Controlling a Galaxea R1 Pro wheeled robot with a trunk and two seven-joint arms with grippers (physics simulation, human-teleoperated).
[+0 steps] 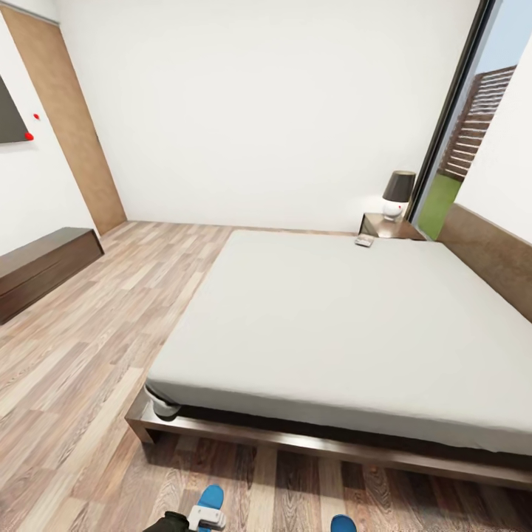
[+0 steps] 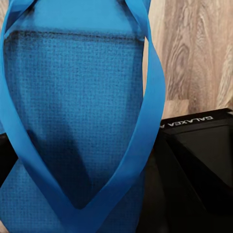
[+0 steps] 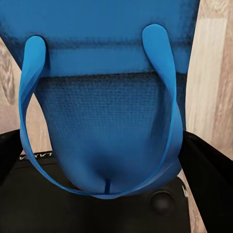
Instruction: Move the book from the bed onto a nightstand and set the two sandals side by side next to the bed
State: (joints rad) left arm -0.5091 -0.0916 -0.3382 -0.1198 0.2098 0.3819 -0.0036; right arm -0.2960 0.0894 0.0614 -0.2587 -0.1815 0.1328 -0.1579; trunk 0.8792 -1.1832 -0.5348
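Observation:
The bed (image 1: 347, 325) fills the middle and right of the head view, pale mattress on a dark base. The book (image 1: 363, 240) lies small and flat on its far corner, beside a dark nightstand (image 1: 389, 226). At that view's lower edge, one blue sandal (image 1: 211, 496) sticks up from my left gripper (image 1: 209, 517), and the tip of the other sandal (image 1: 343, 524) shows to its right. Seen from the left wrist, a sandal (image 2: 73, 97) sits against a black finger (image 2: 199, 165). Seen from the right wrist, a sandal (image 3: 104, 111) lies between two black fingers (image 3: 208, 165). Both grippers look shut on their sandals.
A lamp (image 1: 397, 193) stands on the nightstand. A long dark bench-like cabinet (image 1: 41, 266) runs along the left wall, with a brown door (image 1: 70, 125) beyond it. A tall window (image 1: 473, 125) is at the right. Wood-plank floor (image 1: 96, 332) lies open left of the bed.

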